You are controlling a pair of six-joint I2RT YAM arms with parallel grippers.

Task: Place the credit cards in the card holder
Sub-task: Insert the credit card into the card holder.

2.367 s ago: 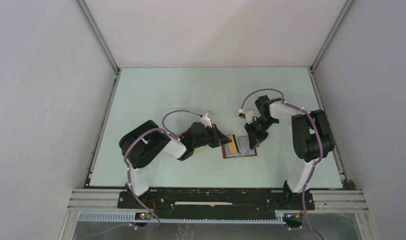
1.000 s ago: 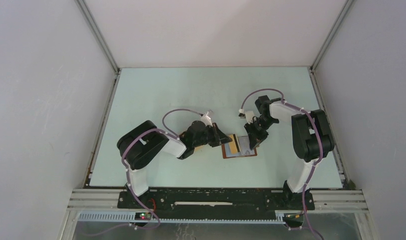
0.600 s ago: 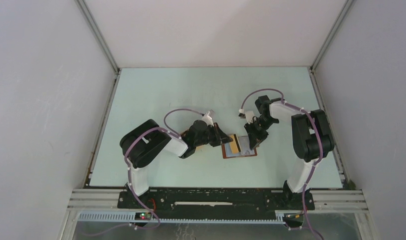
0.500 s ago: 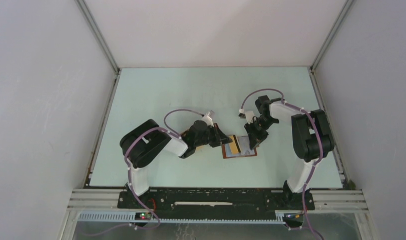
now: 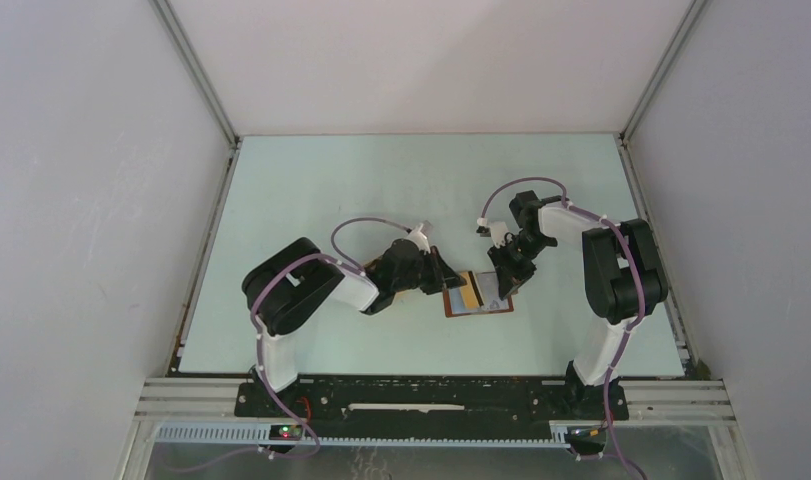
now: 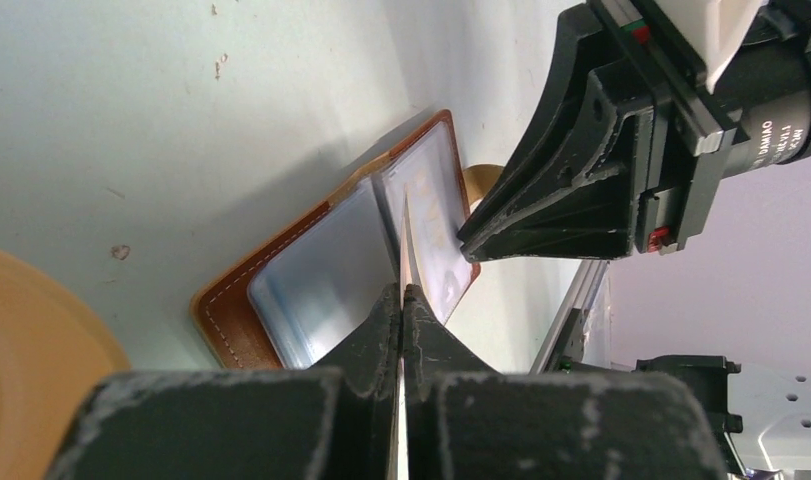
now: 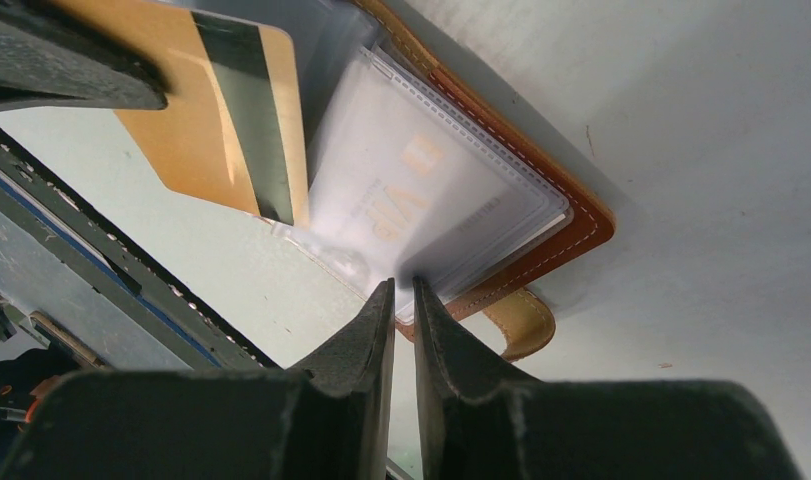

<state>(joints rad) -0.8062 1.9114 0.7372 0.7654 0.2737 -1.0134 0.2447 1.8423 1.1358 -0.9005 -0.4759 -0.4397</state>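
Still open where it lay before on the pale green surface [image 5: 331, 180], the card holder [image 5: 479, 297] shows stitched reddish-brown leather and glossy clear sleeves [image 7: 431, 190]. A thin gold credit card [image 7: 221, 110] with a dark stripe stands edge-on by its fold, clamped in the left tool [image 6: 402, 295], which has barely edged closer. The right tool [image 7: 402, 290] pinches a sleeve's corner.

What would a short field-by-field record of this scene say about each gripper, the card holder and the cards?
left gripper: shut on a gold credit card with a dark stripe, held over the card holder, not yet in
right gripper: pinching the edge of a clear sleeve of the card holder
card holder state: open, flat on the table
second card: pale, lettered, inside a clear sleeve
tray: orange, beside the card holder
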